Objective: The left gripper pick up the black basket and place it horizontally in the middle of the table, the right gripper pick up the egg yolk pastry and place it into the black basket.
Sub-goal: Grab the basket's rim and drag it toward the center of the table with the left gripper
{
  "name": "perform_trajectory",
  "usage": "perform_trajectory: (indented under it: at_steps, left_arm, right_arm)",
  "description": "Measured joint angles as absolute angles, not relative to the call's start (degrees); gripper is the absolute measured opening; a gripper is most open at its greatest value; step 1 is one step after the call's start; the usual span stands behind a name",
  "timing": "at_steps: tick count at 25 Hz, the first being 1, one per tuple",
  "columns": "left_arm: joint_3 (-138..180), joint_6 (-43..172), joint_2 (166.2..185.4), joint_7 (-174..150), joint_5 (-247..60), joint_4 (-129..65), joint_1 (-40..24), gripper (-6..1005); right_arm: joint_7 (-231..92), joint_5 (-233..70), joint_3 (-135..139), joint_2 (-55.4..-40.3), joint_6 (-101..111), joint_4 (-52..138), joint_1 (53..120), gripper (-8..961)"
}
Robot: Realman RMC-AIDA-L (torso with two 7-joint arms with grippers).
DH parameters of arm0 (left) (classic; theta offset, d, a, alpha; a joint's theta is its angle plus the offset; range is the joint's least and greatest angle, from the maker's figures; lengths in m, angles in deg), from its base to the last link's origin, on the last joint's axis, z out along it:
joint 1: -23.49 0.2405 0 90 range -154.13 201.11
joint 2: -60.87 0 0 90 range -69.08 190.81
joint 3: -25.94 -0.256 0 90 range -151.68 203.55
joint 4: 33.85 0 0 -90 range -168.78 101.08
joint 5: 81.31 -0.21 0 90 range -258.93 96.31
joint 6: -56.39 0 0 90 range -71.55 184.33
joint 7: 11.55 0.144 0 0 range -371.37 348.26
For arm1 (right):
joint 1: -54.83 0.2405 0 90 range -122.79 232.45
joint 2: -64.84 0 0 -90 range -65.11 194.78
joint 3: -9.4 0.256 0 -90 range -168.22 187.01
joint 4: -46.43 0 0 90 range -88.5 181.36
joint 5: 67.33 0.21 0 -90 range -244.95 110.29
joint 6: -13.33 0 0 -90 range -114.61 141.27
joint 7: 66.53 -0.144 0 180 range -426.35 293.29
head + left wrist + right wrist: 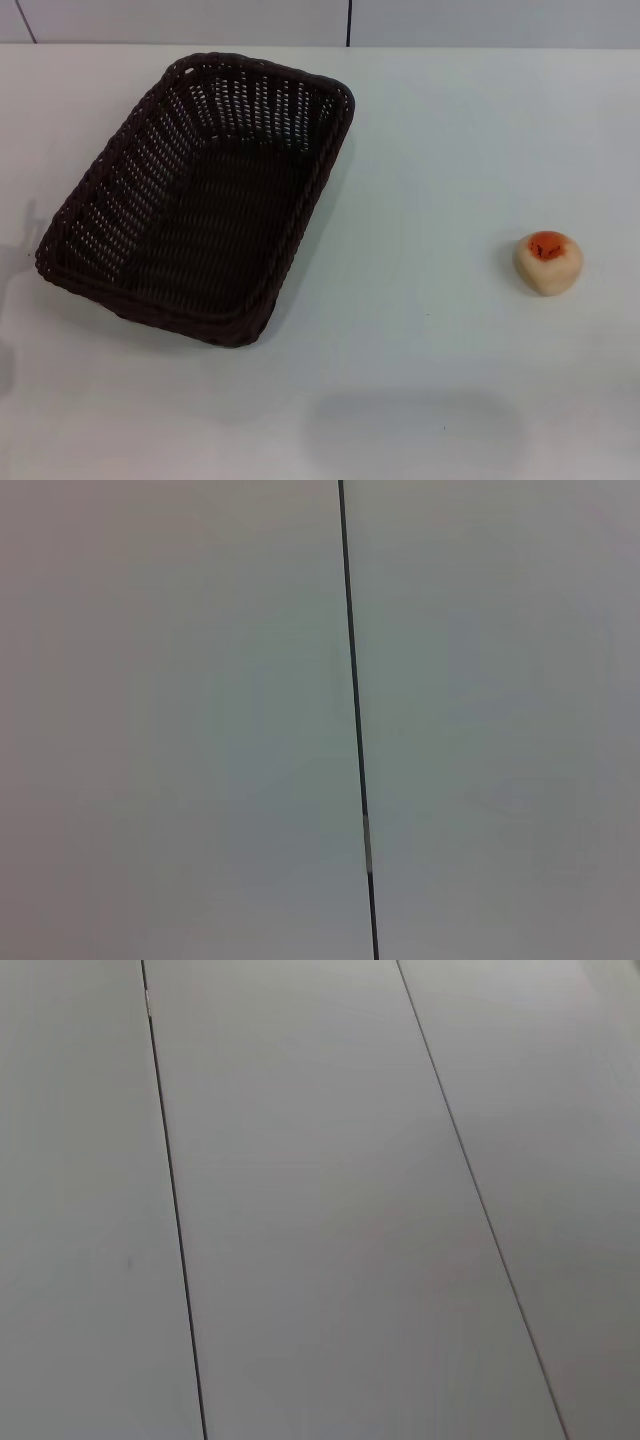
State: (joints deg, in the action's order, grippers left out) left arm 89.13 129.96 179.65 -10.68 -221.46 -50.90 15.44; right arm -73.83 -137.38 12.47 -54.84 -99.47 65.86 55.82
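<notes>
The black basket (200, 205) is rough, matt woven wicker; the table (420, 180) smooth, faintly glossy; the egg yolk pastry (548, 262) soft, matt.

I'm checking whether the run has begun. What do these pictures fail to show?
- Both grippers: in no view; the head view holds only the table, black basket and egg yolk pastry.
- Wrist views: only plain pale panels with dark seams, no task things.
- Pastry's underside: hidden against the table.

One black basket (195, 205), one egg yolk pastry (548, 262).
</notes>
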Motion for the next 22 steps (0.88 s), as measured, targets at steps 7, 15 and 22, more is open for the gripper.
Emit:
perform_trajectory:
  at_steps: [7, 15, 22]
  left_arm:
    - [89.31, 130.11, 179.60, -11.03, -221.40, -50.90, 15.33, 797]
    - [87.34, 130.07, 179.38, -10.74, -221.97, -50.76, 14.37, 792]
    - [87.28, 129.86, 178.91, -8.87, -222.01, -52.24, 11.75, 787]
  right_arm:
    - [-73.82, -137.38, 12.47, -54.87, -99.68, 65.94, 55.98, 796]
    - [-73.83, -137.37, 12.47, -54.87, -99.67, 65.95, 56.06, 796]
    - [-73.83, -137.37, 12.47, -54.83, -99.49, 65.95, 55.87, 795]
